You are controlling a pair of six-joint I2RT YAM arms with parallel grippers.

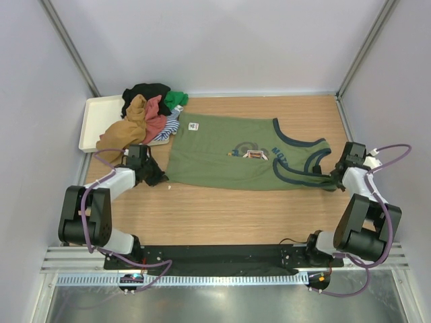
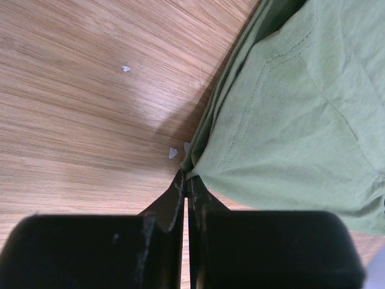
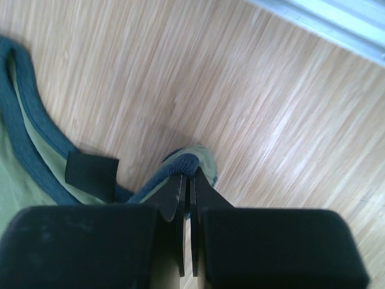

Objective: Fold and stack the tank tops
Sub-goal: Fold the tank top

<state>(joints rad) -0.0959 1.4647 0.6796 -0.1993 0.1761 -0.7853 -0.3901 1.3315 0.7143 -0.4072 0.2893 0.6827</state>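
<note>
One olive green tank top [image 1: 222, 151] lies spread flat on the wooden table [image 1: 222, 215], soft jersey with navy trim and a chest print. Both my grippers are on it: my left gripper [image 2: 185, 177] is pinched tight on the near hem corner, and my right gripper [image 3: 188, 174] is clamped on the near navy-edged shoulder strap. At far left, one flat cream tray [image 1: 91, 128] carries a crumpled heap [image 1: 145, 114] of tops (black, mustard brown, red, green, one striped) just beside the spread top, and two white flecks [image 2: 173, 153] sit on the wood by my left fingertips.
</note>
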